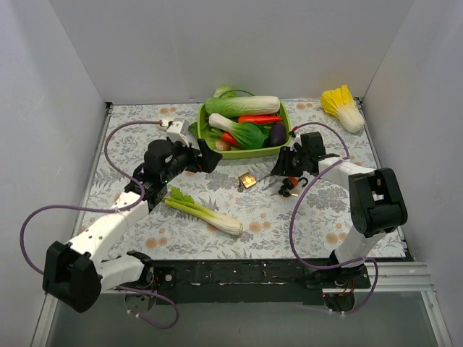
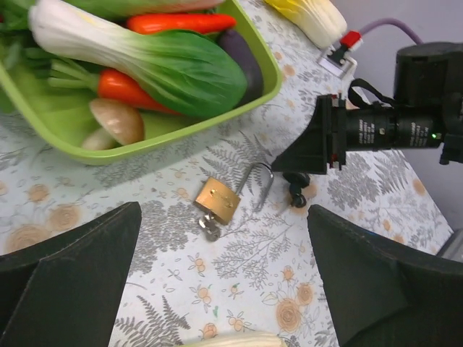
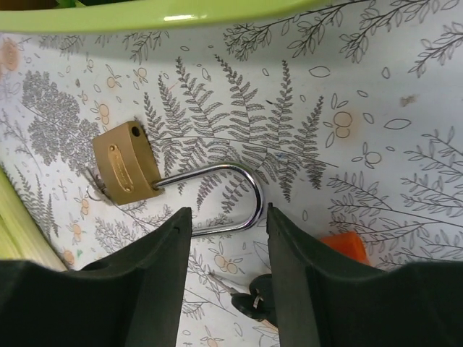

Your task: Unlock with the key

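The brass padlock lies flat on the flowered cloth in front of the green tray. Its silver shackle has one leg in the body and the other leg free. A small silver piece sticks out of its base. The key bunch with black heads lies just right of the shackle, also in the top view. My right gripper is open, low over the shackle's bend, with the keys below its fingers. My left gripper is open and empty, raised left of the padlock.
The green tray of toy vegetables stands behind the padlock. A leek lies at the front left. A yellow cabbage lies at the back right. An orange-red piece lies next to the keys. White walls close in three sides.
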You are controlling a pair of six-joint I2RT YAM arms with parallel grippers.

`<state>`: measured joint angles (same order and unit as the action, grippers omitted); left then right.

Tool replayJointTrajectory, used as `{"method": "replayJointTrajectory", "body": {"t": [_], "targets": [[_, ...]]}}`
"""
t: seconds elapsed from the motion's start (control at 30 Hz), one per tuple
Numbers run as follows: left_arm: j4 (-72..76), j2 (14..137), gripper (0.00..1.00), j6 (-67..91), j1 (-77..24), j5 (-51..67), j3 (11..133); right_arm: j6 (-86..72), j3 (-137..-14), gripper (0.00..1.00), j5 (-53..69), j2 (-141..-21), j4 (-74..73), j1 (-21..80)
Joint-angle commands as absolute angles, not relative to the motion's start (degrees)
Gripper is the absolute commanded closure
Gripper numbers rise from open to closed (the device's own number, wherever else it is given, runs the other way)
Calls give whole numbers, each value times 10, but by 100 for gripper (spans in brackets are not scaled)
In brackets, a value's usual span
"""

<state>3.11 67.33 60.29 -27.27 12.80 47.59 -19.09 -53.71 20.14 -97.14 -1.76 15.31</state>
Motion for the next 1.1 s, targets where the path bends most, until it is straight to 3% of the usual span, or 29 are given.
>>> {"method": "replayJointTrajectory", "body": {"t": [0.0, 0.37, 0.63, 0.8, 1.07], "targets": [[-12, 612, 2, 598, -250, 50, 428, -165, -562, 44, 158, -970, -27, 148], [-18, 544, 2, 643, -177, 65, 394, -153, -504, 37, 134, -853, 13, 142], [-28, 540, 2, 707, -25, 74, 381, -131, -425, 36, 128, -701, 19, 38], [-35, 498, 2, 687, -23, 7, 395, -102, -395, 36, 16, -582, -20, 19], [25, 411, 2, 626, -22, 50, 367, -81, -308, 36, -56, -405, 25, 18]]}}
